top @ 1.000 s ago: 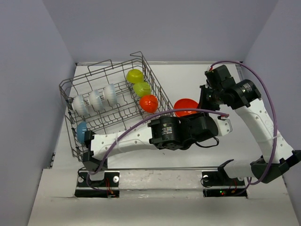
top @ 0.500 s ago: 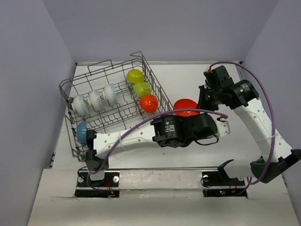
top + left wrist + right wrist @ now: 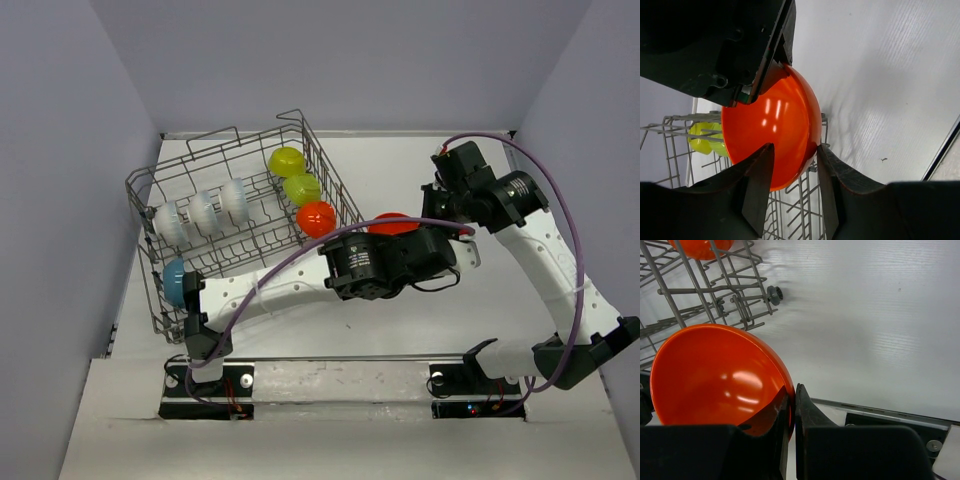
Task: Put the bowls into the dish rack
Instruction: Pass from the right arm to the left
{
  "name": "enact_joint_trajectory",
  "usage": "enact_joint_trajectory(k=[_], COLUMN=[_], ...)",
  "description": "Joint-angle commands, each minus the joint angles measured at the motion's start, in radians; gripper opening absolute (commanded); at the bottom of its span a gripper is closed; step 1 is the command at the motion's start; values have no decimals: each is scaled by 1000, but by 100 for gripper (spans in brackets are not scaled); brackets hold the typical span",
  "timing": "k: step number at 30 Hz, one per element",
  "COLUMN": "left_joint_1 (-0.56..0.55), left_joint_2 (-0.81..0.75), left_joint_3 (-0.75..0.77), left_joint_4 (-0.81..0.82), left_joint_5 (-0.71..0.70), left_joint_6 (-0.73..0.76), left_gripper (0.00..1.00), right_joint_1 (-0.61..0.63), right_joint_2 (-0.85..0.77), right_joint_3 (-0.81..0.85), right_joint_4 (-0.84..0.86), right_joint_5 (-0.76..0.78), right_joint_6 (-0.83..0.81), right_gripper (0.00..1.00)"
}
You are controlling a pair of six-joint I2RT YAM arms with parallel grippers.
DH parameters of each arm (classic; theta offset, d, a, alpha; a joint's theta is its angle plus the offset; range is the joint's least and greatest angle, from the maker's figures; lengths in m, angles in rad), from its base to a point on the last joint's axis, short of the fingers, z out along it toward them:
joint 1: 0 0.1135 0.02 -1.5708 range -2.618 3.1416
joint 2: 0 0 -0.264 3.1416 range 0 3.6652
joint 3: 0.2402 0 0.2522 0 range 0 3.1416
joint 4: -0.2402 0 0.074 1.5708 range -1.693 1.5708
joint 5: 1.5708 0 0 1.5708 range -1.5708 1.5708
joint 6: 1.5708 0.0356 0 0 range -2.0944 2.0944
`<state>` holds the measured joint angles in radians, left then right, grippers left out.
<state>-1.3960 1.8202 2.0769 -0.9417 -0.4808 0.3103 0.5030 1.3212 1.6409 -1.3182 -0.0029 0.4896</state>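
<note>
An orange-red bowl (image 3: 393, 221) hangs above the table just right of the dish rack (image 3: 330, 180). My right gripper (image 3: 438, 214) is shut on its rim, as the right wrist view shows (image 3: 792, 388), with the bowl (image 3: 715, 375) facing that camera. My left gripper (image 3: 402, 238) is open, with its jaws on either side of the same bowl (image 3: 775, 130); the right finger (image 3: 826, 175) touches the rim. The rack holds three white bowls (image 3: 203, 211), two yellow-green bowls (image 3: 287, 160), one orange-red bowl (image 3: 316, 218) and a blue bowl (image 3: 175, 281).
The rack's near right corner wires (image 3: 810, 210) lie directly below the held bowl and also show in the right wrist view (image 3: 715, 300). White walls close in the table on three sides. A metal rail (image 3: 340, 372) runs along the near edge.
My left gripper has moved down and away from me to straddle the orange-red bowl. The right gripper has kept the bowl in about the same place.
</note>
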Motion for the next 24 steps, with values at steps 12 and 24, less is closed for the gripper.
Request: enact_joint_trajectory(k=[12, 24], left_joint_1=[28, 28], left_joint_2=[25, 21], left_joint_3=[-8, 8], left_joint_4=[-5, -3], left_joint_5=[59, 45], left_joint_6=[36, 36], left_gripper=[43, 29], right_joint_1=[0, 0], right_joint_2=[-34, -48], right_joint_3=[48, 27], right_joint_4=[7, 11], right_joint_5=[-3, 44], right_joint_6=[-20, -22], right_gripper=[1, 1])
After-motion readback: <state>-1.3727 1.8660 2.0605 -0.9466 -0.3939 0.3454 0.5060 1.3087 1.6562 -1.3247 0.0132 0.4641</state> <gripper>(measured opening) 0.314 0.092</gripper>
